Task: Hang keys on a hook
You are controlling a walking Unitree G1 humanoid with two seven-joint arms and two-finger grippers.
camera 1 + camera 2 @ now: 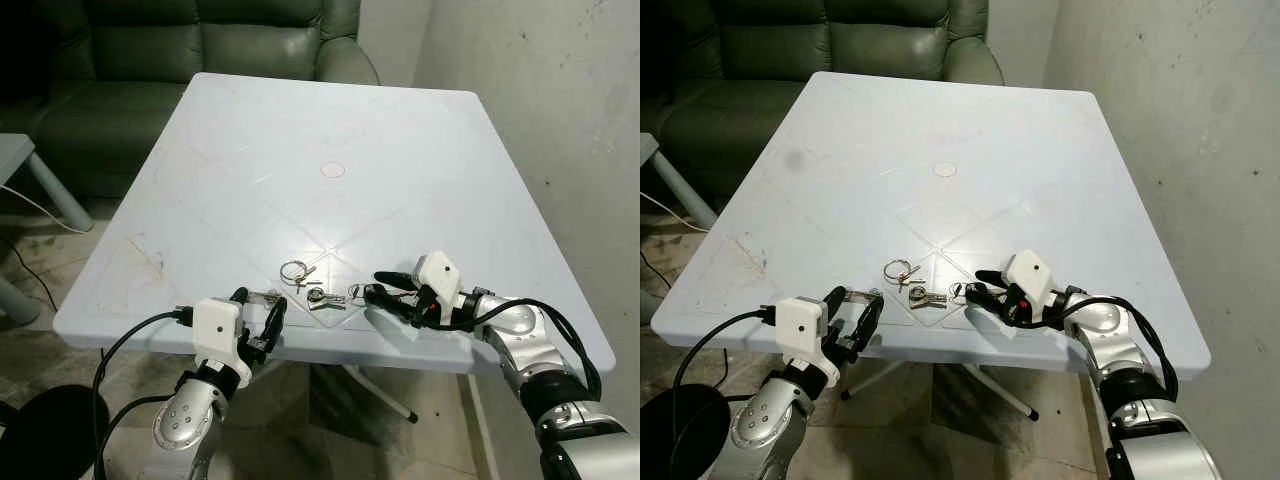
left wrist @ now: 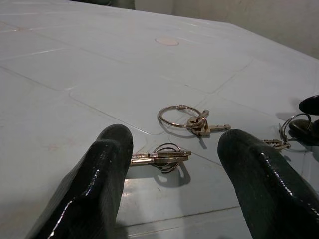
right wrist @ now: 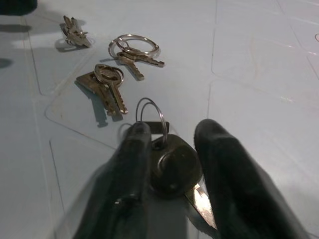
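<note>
Several small key sets lie near the front edge of a white plastic table (image 1: pixel 330 120). One has a large ring (image 1: pixel 296 270); a silver pair (image 1: pixel 322 297) lies beside it. My left gripper (image 1: pixel 259 302) is open at the table's near edge, and a short key set (image 2: pixel 162 155) lies just ahead between its fingers (image 2: pixel 107 164). My right gripper (image 1: pixel 373 285) comes in from the right, low on the table. In the right wrist view its fingers (image 3: pixel 134 164) stand open on both sides of a black-headed key (image 3: pixel 172 167) with a wire ring, which rests on the tabletop.
A dark green sofa (image 1: pixel 200 50) stands behind the table and a bare wall (image 1: pixel 560 120) runs close along the right. A pale side table (image 1: pixel 15 150) and a cable on the floor are at the left. A black round object (image 1: pixel 40 430) sits at bottom left.
</note>
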